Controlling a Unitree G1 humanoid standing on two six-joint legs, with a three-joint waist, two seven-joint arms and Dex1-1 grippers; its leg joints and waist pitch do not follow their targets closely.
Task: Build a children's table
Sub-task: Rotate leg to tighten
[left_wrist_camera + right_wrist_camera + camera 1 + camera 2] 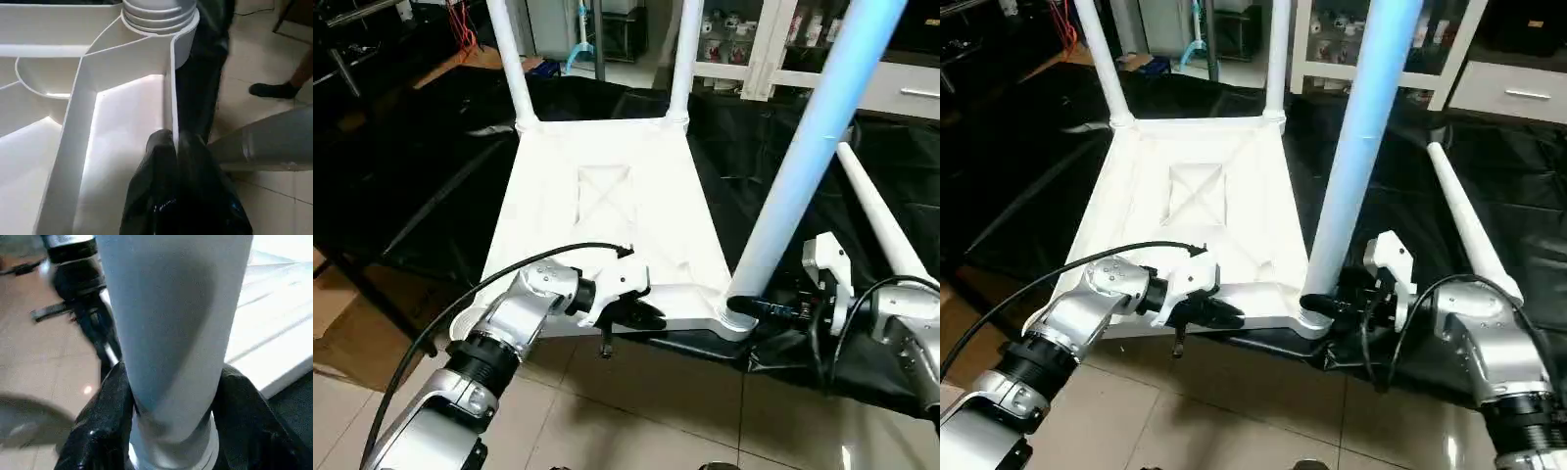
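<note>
The table top (607, 211) is lying upside down on the black-covered surface (431, 176). The left tool (641, 311) is pinching its near rim; the right tool (171, 396) is straddling the near-right leg (803, 166). Light, stiff, slippery plastic probably: gripping the leg low looks best.

The left hand (173, 147) pinches the table top's (122, 127) thin rim wall below a screwed-in leg (159, 12).

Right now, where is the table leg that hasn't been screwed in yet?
The loose leg lies on the black sheet on the robot's right, beside the upturned tabletop and just beyond the right gripper.
</note>
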